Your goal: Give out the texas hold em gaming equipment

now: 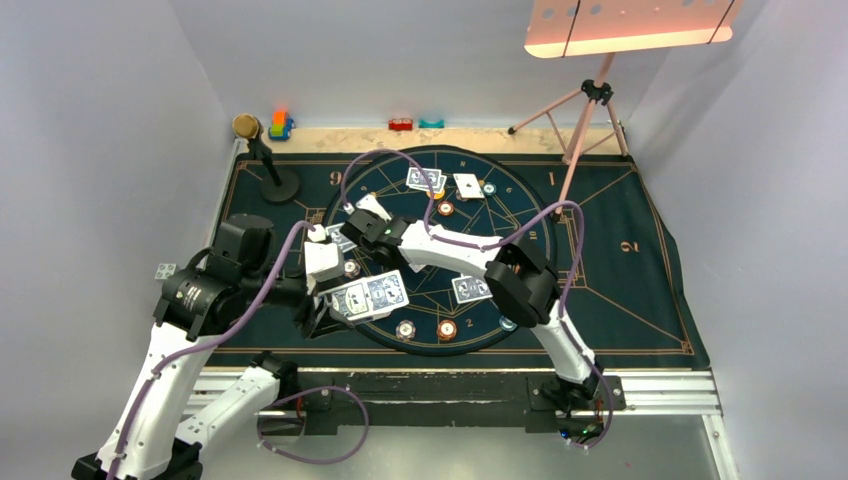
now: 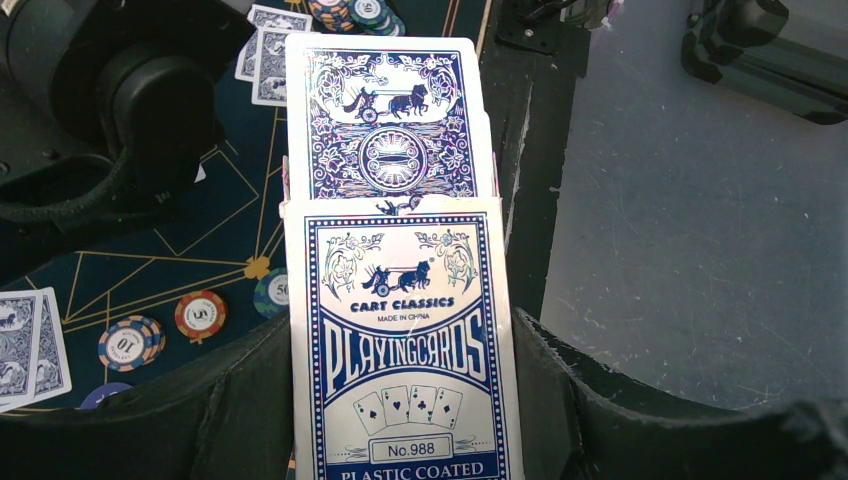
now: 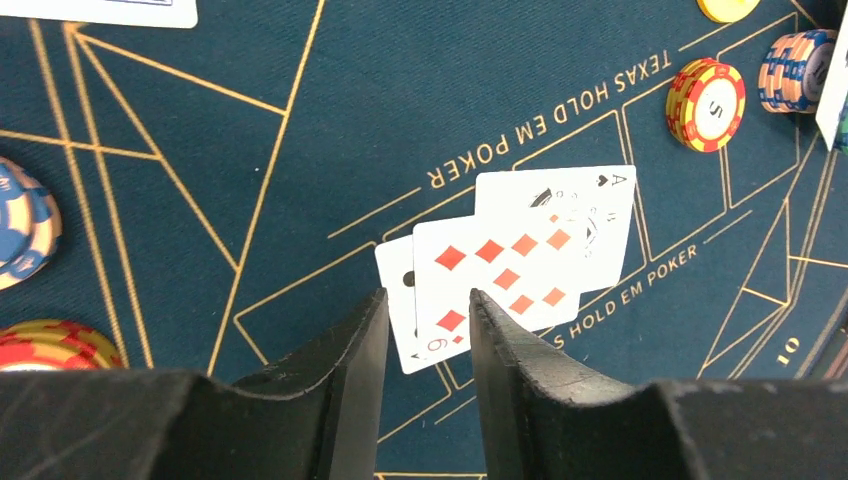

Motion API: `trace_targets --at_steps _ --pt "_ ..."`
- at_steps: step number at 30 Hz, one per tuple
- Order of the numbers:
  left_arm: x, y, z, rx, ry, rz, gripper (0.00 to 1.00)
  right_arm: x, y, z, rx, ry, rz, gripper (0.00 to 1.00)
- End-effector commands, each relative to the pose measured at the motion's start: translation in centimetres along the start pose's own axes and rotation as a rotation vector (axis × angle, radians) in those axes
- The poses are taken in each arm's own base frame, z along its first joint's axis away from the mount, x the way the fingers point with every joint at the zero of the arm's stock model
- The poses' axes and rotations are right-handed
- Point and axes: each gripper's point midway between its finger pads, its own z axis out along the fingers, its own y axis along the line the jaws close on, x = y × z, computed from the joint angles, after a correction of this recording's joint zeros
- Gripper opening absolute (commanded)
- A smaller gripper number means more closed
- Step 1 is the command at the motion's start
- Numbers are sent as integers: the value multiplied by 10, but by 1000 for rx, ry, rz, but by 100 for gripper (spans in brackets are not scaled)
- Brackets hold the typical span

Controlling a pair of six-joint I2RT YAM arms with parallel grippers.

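Three face-up cards (image 3: pixel 510 270) lie fanned on the table (image 3: pixel 150 200) just beyond the right fingers (image 3: pixel 340 390), which stand a narrow slot apart above the fan's nearest corner, clamping nothing. On the fan's near side, the left fingers (image 2: pixel 240 400) are closed on the card box (image 2: pixel 405 350); one blue-backed card (image 2: pixel 385 120) sticks out of its top along the box's long axis, away from them. The right arm (image 1: pixel 470 250) looks nearer to draw it.

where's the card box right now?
Top view, left side: the card box is clamped in the left gripper, over the near-left part of the mat.
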Motion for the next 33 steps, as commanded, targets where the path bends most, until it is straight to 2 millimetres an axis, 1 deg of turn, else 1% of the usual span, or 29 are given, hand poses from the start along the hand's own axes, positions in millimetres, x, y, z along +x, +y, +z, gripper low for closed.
trace_targets --at_steps 1,5,8,11,13,16,17,21,23,25,27,28,29,30,31,32,33 --pt "-17 -4 -6 4 -48 47 0 -28 -15 -22 -81 -73 143 39" --pt "-16 -4 -6 5 -47 46 0 -27 -31 -18 -79 -52 193 39" --pt "-16 -4 -6 4 -46 46 0 -25 -50 -18 -97 -35 267 38" --pt "-14 -3 -5 4 -44 45 0 -28 -76 -29 -141 -47 369 39" --pt "-14 -3 -4 5 -45 44 0 -33 -85 -46 -177 -73 407 44" --pt "-15 -3 -4 8 -47 44 0 -40 -96 -80 -238 -114 452 54" --pt "-15 -4 -5 8 -49 45 0 -43 -103 -97 -258 -142 473 56" --pt "-14 -5 -5 8 -46 48 0 -43 -121 -140 -338 -202 553 63" --pt "-13 -4 -5 5 -44 48 0 -42 -123 -165 -431 -238 591 65" --pt "-13 -3 -4 3 -43 49 0 -43 -120 -195 -564 -299 618 69" --pt "-13 -3 -4 4 -45 48 0 -43 -117 -224 -684 -366 635 75" --pt "-14 -2 -4 4 -48 47 0 -41 -118 -233 -711 -384 646 77" --pt "-14 -2 -4 4 -50 49 0 -38 -122 -237 -706 -398 659 79" --pt "-14 -2 -3 6 -49 47 0 -34 -130 -233 -673 -402 676 80" --pt "-15 -1 -3 7 -50 47 0 -30 -139 -223 -633 -389 702 82" --pt "-15 -1 -2 9 -52 45 0 -25 -149 -208 -598 -352 742 83" --pt "-16 -1 -2 8 -54 46 0 -20 -153 -191 -588 -296 784 84"
